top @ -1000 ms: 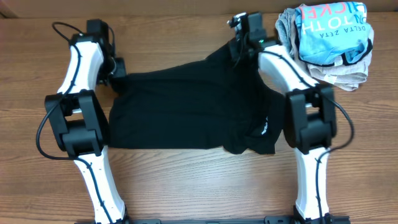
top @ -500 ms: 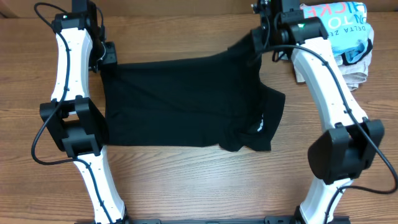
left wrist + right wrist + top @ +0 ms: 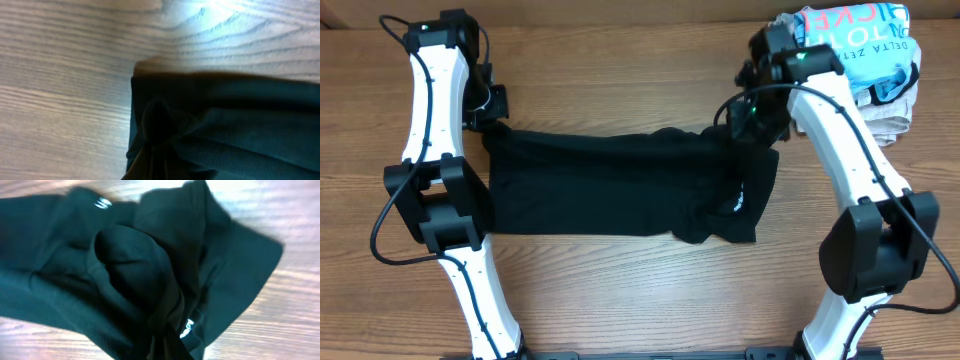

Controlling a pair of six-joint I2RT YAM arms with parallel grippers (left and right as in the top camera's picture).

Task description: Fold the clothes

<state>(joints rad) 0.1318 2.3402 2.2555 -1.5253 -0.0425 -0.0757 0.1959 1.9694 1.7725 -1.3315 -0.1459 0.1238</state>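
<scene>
A black shirt [image 3: 610,185] lies spread across the middle of the wooden table, its far edge folded toward the near side. My left gripper [image 3: 488,128] is shut on the shirt's far left corner, with bunched cloth rising into the jaws in the left wrist view [image 3: 157,150]. My right gripper [image 3: 745,135] is shut on the shirt's far right part, and the right wrist view [image 3: 170,340] shows black cloth gathered into the jaws beside a small white logo [image 3: 186,328]. The fingertips themselves are hidden by fabric.
A pile of folded clothes [image 3: 855,65], topped by a light blue printed shirt, sits at the far right corner, close to the right arm. Bare wooden table [image 3: 620,290] runs along the near side.
The right gripper has moved toward the near side with the shirt's far edge, laying it over the lower half. The shirt now looks shorter front to back.
</scene>
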